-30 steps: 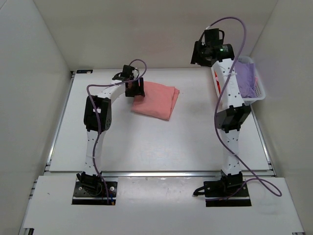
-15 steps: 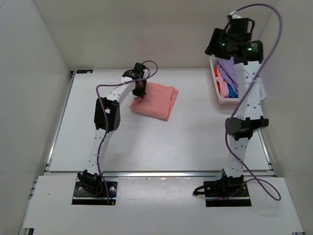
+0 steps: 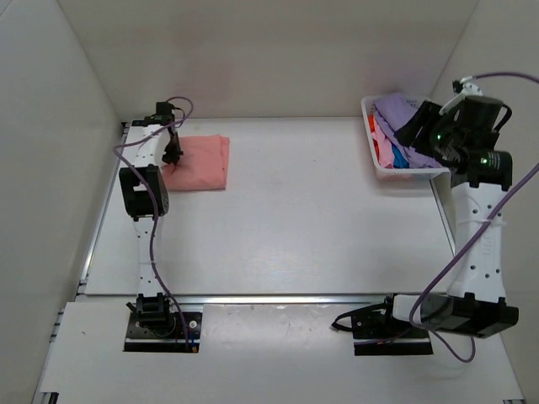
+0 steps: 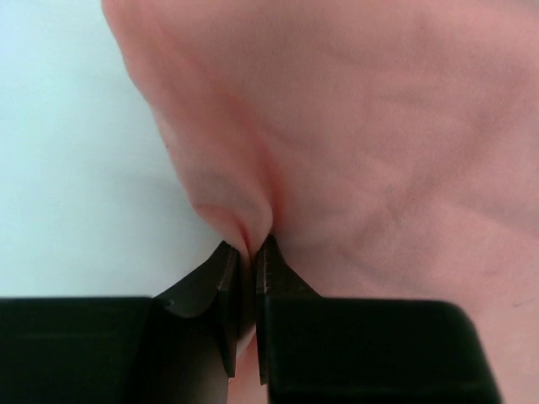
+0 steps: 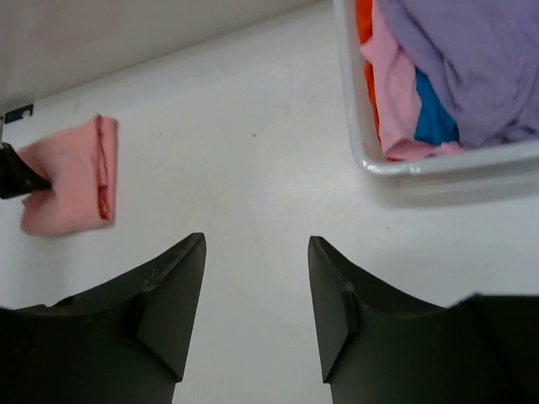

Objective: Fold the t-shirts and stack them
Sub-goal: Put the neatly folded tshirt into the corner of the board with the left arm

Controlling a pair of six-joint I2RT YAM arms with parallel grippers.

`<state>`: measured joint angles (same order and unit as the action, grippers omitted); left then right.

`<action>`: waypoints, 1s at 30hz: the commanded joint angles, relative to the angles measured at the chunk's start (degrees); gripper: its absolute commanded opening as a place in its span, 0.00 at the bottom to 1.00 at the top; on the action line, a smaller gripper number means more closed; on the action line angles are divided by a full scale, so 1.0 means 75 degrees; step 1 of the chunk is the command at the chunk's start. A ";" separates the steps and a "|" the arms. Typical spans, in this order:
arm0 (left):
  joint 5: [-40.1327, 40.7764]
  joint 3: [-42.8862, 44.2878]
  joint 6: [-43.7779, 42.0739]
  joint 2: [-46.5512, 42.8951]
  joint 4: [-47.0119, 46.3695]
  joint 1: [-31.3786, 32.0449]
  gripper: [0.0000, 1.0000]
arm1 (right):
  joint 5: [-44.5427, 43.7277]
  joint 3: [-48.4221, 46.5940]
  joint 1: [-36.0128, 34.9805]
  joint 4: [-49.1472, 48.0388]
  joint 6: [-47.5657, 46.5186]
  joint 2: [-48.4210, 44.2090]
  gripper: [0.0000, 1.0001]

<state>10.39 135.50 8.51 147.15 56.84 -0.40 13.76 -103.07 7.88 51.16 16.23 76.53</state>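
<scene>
A folded salmon-pink t-shirt (image 3: 200,162) lies at the far left of the table, also seen in the right wrist view (image 5: 72,175) and filling the left wrist view (image 4: 362,126). My left gripper (image 3: 172,156) is shut on a pinch of that shirt's left edge (image 4: 253,244). Lavender (image 3: 402,114), pink, blue and orange-red t-shirts (image 5: 413,93) lie heaped in the white basket (image 3: 375,160). My right gripper (image 5: 257,244) hangs open and empty high above the table, its fingers over the basket in the top view (image 3: 421,126).
White walls close in the table on the left, back and right. The basket (image 5: 354,126) stands at the far right corner. The right arm's purple cable (image 3: 472,244) loops down by the table's right edge.
The left gripper closed on the salmon-pink shirt and dragged it from the table's middle back to the far left. The right arm swung from over the basket out to the right.
</scene>
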 commanded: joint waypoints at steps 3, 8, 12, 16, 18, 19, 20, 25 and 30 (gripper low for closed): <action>0.0759 0.0541 -0.0104 0.0348 -0.0008 -0.0613 0.00 | 0.0208 0.2115 -0.0112 -0.1654 -0.0334 -0.0935 0.49; 0.0923 0.0917 -0.0115 0.0559 -0.0686 -0.1105 0.00 | 0.0309 0.3321 -0.0593 -0.1886 -0.0325 -0.1379 0.48; 0.0736 0.1175 -0.0033 0.0711 -0.1342 -0.1317 0.00 | 0.0778 0.4108 -0.0862 -0.2226 0.0178 -0.1556 0.48; 0.0268 0.1351 0.0083 0.0957 -0.1660 -0.1597 0.01 | 0.0756 0.4555 -0.1039 -0.2508 0.0437 -0.1708 0.48; 0.0232 0.1514 0.0060 0.1098 -0.1742 -0.1633 0.02 | 0.0755 0.4532 -0.1273 -0.2542 0.0473 -0.1697 0.48; 0.0115 0.1538 0.0095 0.1191 -0.1719 -0.1680 0.02 | 0.0779 0.4520 -0.1285 -0.2625 0.0519 -0.1673 0.48; -0.0013 0.1689 0.0119 0.1181 -0.1766 -0.1750 0.02 | 0.0779 0.4508 -0.1273 -0.2626 0.0543 -0.1627 0.48; -0.0155 0.1820 0.0259 0.1310 -0.2186 -0.1914 0.09 | 0.0955 0.4578 -0.1437 -0.2965 0.0789 -0.1369 0.48; -0.0460 0.1656 0.0517 0.1251 -0.2667 -0.1938 0.16 | 0.1071 0.4590 -0.1566 -0.3024 0.0906 -0.1228 0.48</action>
<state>8.64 147.92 10.68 156.86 40.75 -14.52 20.71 -68.62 -3.22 31.77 21.89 66.76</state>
